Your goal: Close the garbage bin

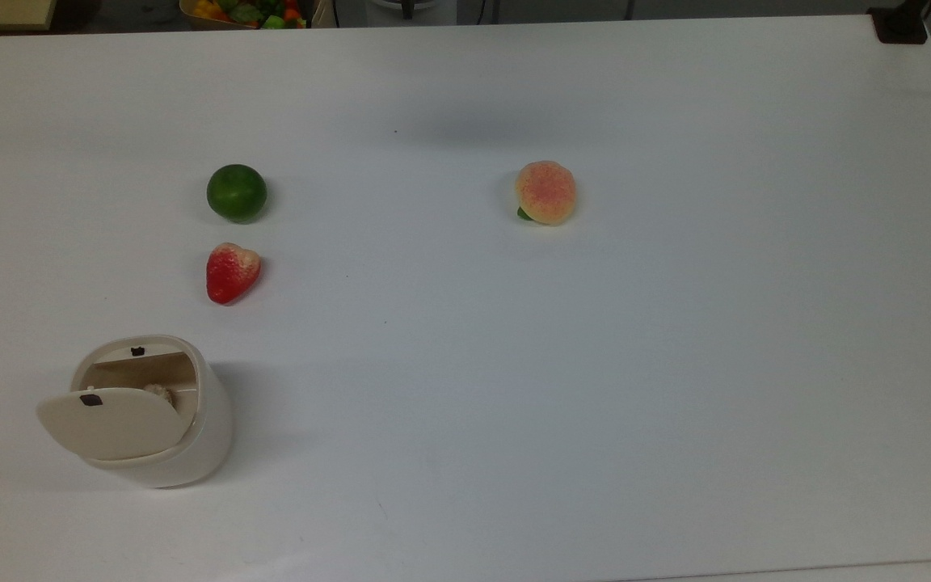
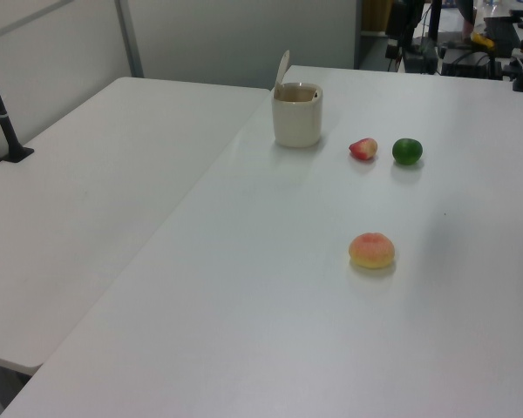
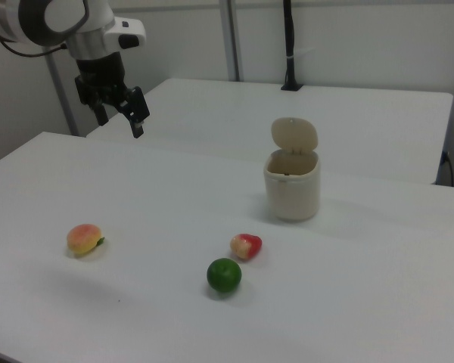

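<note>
garbage bin (image 1: 162,420): stands upright near the top view's lower left corner of the white table (image 1: 595,364), lid (image 1: 110,422) raised. strawberry (image 1: 231,272) and lime (image 1: 237,192) near it; peach (image 1: 545,192) well apart. gripper (image 3: 119,112): hangs high above the table in the right view's upper left, fingers parted, holding nothing.
</note>
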`<control>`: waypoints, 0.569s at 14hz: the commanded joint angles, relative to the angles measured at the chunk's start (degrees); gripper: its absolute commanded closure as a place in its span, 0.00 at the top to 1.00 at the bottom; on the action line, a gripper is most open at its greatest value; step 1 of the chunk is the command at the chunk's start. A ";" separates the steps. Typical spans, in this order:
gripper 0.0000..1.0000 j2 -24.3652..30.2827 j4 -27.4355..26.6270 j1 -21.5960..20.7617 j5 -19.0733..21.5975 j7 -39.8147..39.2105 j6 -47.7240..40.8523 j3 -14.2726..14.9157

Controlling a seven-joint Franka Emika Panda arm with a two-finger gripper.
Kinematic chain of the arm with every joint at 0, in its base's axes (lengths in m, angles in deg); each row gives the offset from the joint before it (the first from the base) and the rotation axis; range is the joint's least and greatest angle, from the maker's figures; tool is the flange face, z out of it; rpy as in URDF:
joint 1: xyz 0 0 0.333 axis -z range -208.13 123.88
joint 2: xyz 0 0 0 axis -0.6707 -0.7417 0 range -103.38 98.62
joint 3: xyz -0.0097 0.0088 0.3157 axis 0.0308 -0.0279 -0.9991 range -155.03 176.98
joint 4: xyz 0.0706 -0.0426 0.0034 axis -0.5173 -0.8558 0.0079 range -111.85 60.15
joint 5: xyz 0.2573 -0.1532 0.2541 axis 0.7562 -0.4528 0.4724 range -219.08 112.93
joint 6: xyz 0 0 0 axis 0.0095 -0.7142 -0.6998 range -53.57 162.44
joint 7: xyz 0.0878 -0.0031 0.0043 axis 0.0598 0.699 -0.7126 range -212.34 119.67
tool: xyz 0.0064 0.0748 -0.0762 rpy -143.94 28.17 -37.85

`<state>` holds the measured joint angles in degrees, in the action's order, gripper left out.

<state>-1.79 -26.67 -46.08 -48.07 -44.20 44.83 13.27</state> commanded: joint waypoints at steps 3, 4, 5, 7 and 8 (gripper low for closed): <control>1.00 0.98 -1.11 -1.06 -0.79 -1.16 1.22 1.05; 1.00 0.98 -1.11 -1.06 -0.79 -1.16 1.22 1.05; 1.00 0.98 -1.11 -1.06 -0.79 -1.16 1.22 1.05; 1.00 0.98 -1.11 -1.06 -0.70 -1.16 1.83 1.05; 1.00 0.81 -1.11 -1.14 -0.70 -1.16 2.36 1.05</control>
<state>-1.79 -26.67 -46.08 -48.07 -44.24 44.99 13.27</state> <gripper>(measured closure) 0.000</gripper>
